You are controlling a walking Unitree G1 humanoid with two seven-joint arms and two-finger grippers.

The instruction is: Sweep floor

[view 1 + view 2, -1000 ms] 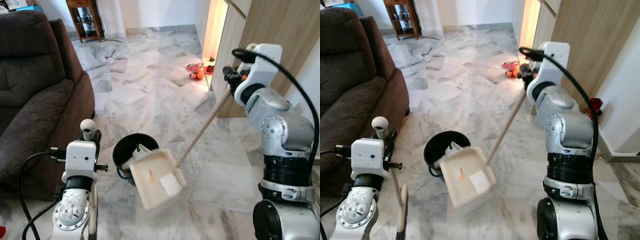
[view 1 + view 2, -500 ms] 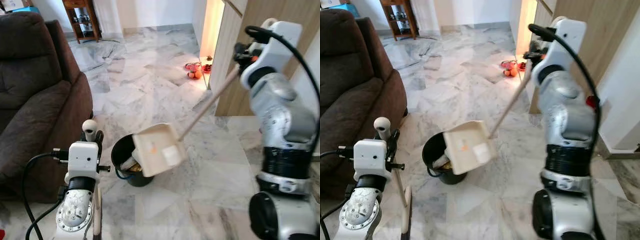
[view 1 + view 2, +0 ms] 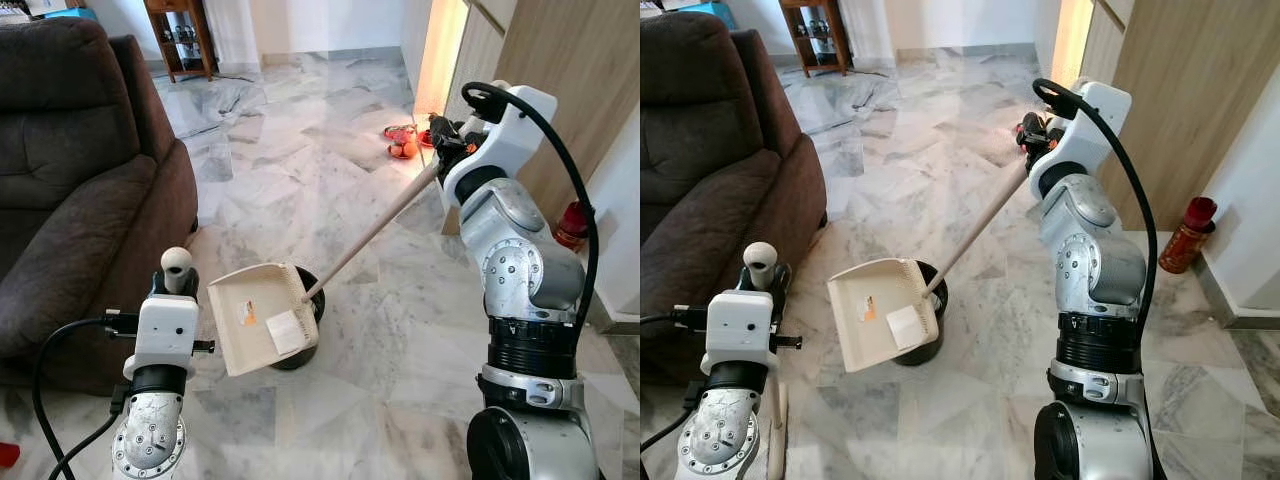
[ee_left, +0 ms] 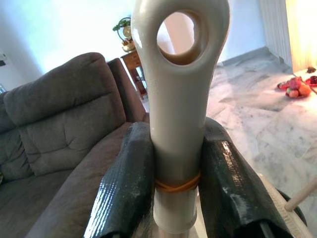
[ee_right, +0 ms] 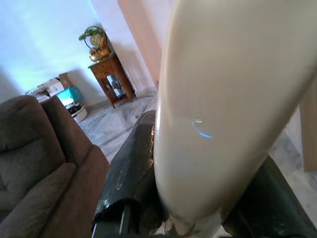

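Observation:
A cream dustpan [image 3: 256, 318] on a long pale handle [image 3: 372, 230] hangs tilted over a black bin [image 3: 308, 340] on the marble floor, hiding most of it. A white scrap and an orange bit cling to the pan's inside. My right gripper [image 3: 440, 136] is shut on the top of that handle, raised at the right; its fingers [image 5: 130, 168] clamp the cream shaft. My left gripper [image 4: 176, 193] is shut on the broom handle [image 4: 178, 99], whose knob [image 3: 177, 261] stands upright at the lower left beside the sofa.
A dark brown sofa [image 3: 70, 190] fills the left. A wooden cabinet wall [image 3: 560, 90] stands at the right with a red bottle [image 3: 572, 224] at its foot. A plate of fruit [image 3: 402, 146] lies on the floor by the lit doorway. A wooden shelf [image 3: 180, 35] is at the back.
The right arm has swung the dustpan left, from beside the bin's rim to tilted over the bin. The camera has shifted a little. The left gripper holds still.

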